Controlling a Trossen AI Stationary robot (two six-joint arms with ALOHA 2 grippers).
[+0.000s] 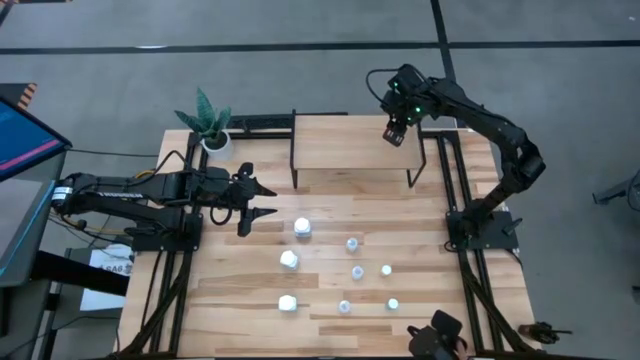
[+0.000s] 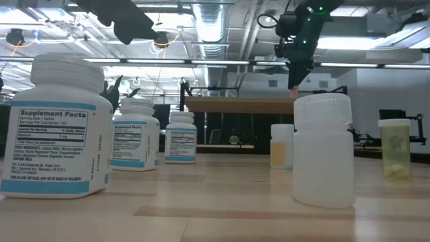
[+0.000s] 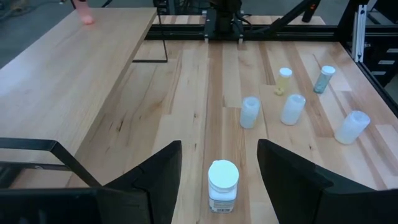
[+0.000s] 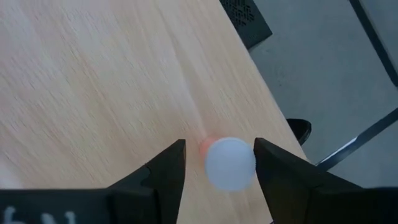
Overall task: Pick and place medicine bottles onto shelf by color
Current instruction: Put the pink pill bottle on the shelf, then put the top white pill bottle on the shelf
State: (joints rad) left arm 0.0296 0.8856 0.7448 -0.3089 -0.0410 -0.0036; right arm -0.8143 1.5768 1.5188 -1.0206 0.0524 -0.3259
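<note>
Nearest the low camera, three larger white bottles with printed labels are seen standing upright on the wooden table [image 1: 240, 300]: one [image 2: 55, 128] closest, a second [image 2: 136, 134] behind it, and a third [image 2: 181, 137] farther back. In the high view these appear as white caps in a loose slanting line down the middle of the table. To their right, three pale translucent bottles are stood apart from one another, the closest [image 2: 324, 149] being large in the low view, with another [image 2: 281, 145] behind it. Two small capped bottles, [image 1: 386, 270] and [image 1: 393, 303], are set on the right part of the table, one of them [image 2: 394, 148] showing yellowish contents. The left gripper [image 1: 258, 200] is held well above the table at its left side, its fingers spread apart with nothing between them, and the rearmost white bottle [image 3: 222, 185] is framed just ahead of them. A potted plant [image 1: 208, 122] is placed at the far left corner. Beyond the bottles, the shelf [image 1: 352, 143] is raised on thin black legs at the far edge. Over its right end the right gripper [image 4: 218, 163] is positioned pointing down, and a small bottle with a pale top and a reddish edge [image 4: 229, 163] is seen standing on the shelf surface between its fingers, which are parted and appear not to press on it.
</note>
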